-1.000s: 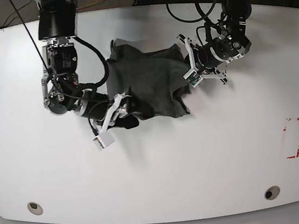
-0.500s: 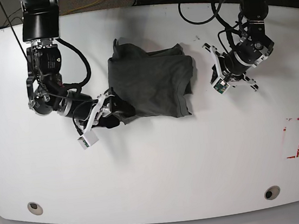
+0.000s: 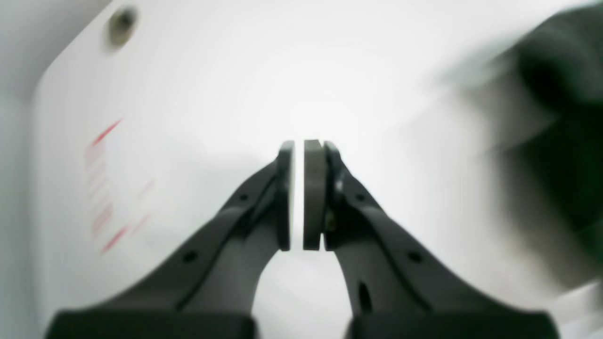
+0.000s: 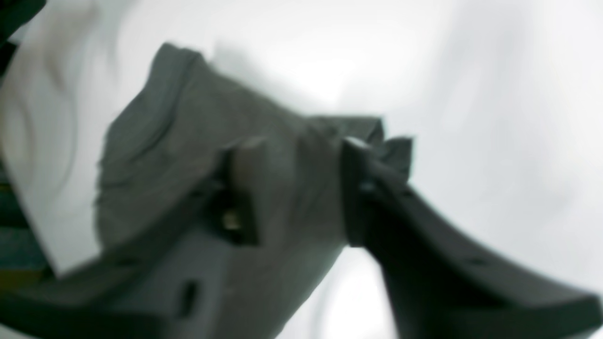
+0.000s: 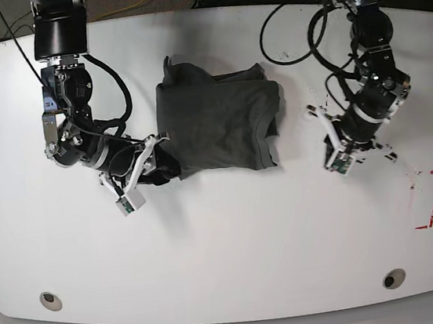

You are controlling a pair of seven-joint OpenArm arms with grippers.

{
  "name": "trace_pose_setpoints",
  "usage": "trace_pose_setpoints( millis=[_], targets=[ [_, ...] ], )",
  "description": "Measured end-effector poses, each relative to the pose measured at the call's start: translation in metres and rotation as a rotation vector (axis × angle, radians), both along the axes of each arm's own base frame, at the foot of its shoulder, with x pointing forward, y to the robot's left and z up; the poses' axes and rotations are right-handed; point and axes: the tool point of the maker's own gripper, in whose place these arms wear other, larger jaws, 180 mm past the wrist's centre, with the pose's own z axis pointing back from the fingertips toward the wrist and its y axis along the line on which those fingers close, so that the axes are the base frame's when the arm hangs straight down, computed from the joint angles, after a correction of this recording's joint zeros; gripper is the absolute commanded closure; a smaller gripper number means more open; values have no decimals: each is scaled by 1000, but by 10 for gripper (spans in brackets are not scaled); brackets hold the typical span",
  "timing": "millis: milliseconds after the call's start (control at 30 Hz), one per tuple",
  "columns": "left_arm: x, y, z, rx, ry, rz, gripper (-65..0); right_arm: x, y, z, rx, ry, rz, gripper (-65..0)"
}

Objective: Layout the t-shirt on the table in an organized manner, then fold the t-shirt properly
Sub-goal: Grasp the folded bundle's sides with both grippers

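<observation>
The dark grey t-shirt [image 5: 216, 126] lies roughly squared up in the middle of the white table [image 5: 234, 239]. My right gripper [image 5: 160, 162] sits at the shirt's near-left corner. In the right wrist view, blurred grey fabric of the t-shirt [image 4: 188, 141] fills the gap between the fingers [image 4: 362, 188], and the gripper [image 4: 297, 179] is closing on it. My left gripper [image 5: 356, 157] hovers over bare table to the right of the shirt. In the left wrist view its pads [image 3: 313, 188] are pressed nearly together with nothing between them, and the t-shirt [image 3: 560, 94] is a dark blur at right.
A red tape rectangle [image 5: 427, 199] marks the table near its right edge. Two round grommets [image 5: 50, 300] [image 5: 394, 278] sit by the front edge. Black cables trail from both arms across the back of the table.
My left gripper has drawn away from the shirt's right side, moving right and toward the front. My right gripper has narrowed onto the near-left corner. The shirt now lies flatter.
</observation>
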Motion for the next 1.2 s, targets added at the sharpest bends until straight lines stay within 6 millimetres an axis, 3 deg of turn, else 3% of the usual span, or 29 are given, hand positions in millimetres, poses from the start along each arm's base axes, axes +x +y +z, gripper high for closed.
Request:
trace_pose_setpoints(
  millis=[100, 167, 467, 633, 900, 1200],
  targets=[
    [-6, -42, 1, -40, 0, -118, -21, 7, 8, 2, -35, -42, 12, -31],
    [-9, -58, 1, -45, 0, -165, -21, 11, 12, 2, -82, -61, 30, -35],
    [-38, -93, -23, -24, 67, -274, -21, 24, 25, 4, -170, -143, 43, -34],
    [-61, -122, -27, -106, 67, -357, -21, 27, 22, -10, -201, -139, 32, -34],
    [-96, -127, -60, -113, 180, -369, -21, 17, 22, -42, -170, -103, 61, -33],
    [-114, -122, -102, -156, 305, -337, -21, 0, 8, -81, -112, -53, 0, -31]
  ],
)
